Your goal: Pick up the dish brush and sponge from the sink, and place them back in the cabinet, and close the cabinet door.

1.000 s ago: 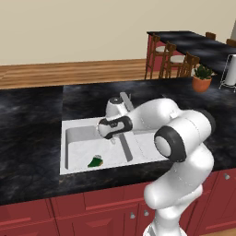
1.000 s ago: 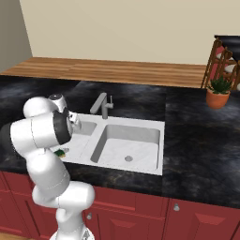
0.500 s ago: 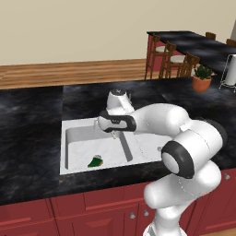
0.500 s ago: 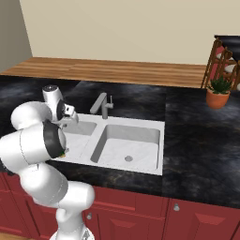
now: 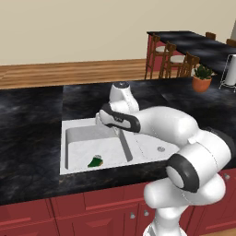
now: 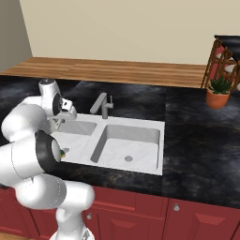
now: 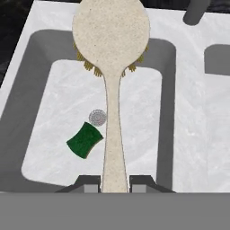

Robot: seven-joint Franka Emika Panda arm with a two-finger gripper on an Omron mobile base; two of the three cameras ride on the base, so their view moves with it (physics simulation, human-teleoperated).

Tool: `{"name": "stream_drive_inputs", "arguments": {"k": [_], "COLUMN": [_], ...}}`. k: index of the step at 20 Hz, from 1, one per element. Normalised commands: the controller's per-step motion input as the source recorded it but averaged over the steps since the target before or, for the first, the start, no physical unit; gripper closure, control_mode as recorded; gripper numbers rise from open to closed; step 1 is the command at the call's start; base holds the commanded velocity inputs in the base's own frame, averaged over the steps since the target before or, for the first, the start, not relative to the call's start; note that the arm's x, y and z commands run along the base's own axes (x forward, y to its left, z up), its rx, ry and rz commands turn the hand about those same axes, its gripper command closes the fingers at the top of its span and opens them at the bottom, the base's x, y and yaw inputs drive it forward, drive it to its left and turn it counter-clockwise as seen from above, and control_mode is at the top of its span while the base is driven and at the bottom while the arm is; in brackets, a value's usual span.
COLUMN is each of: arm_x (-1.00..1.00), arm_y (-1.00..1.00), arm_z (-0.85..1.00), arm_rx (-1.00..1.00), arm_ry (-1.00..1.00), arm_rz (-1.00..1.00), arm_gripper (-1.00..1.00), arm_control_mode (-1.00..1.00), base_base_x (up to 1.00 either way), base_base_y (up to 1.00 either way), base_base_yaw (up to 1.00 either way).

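Jaws: clamped on the brush (image 7: 112, 81) handle, one finger each side, head pointing away from the hand.
Change: over the last second the arm has risen over the sink (image 5: 78, 126), brush lifted off the basin floor.
Meaning: first pick looks done; cabinet trip is next.
Sponge (image 5: 96, 161): lying in the left basin beside the drain.
Arm: elbow low and forward, wrist over the left basin, hand (image 7: 114, 185) looking down into the basin.
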Motion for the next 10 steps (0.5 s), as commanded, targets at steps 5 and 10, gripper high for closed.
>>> {"name": "stream_drive_inputs", "arguments": {"k": [5, 10], "arm_x": [-0.17, -0.2], "arm_y": [-0.11, -0.19], "arm_z": [0.37, 0.36], "arm_rx": [0.0, 0.0], "arm_ry": [0.0, 0.0], "arm_rz": [0.0, 0.0], "arm_gripper": [1.0, 1.0], "arm_control_mode": [-1.0, -1.0], "base_base_x": [0.0, 0.0], "base_base_y": [0.0, 0.0], "base_base_yaw": [0.0, 0.0]}}
